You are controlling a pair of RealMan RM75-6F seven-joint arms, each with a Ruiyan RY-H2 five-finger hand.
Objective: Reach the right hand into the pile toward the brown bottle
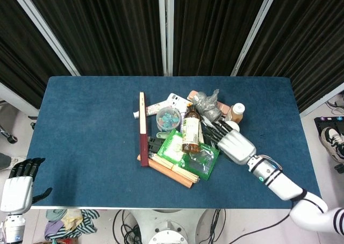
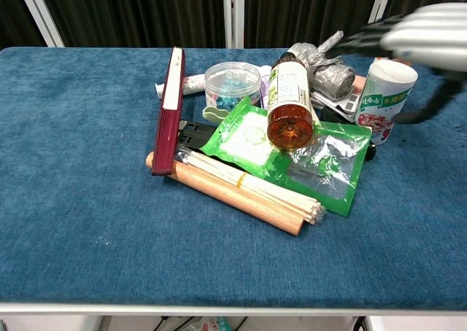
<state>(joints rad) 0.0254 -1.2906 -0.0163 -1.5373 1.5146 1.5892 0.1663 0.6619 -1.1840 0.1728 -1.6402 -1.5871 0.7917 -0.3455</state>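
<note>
The brown bottle lies on its side atop the pile in the table's middle, cap toward the back; in the chest view its amber base faces the camera. My right hand hovers open just right of the bottle, dark fingers spread and pointing at it, above the white canister. In the chest view the same right hand is a blurred white shape at the upper right. My left hand rests open off the table's front left corner.
Around the bottle lie a green pouch, a wooden roll, a maroon book, a clear round tub, a crumpled grey foil bag, a white canister and a small orange-filled bottle.
</note>
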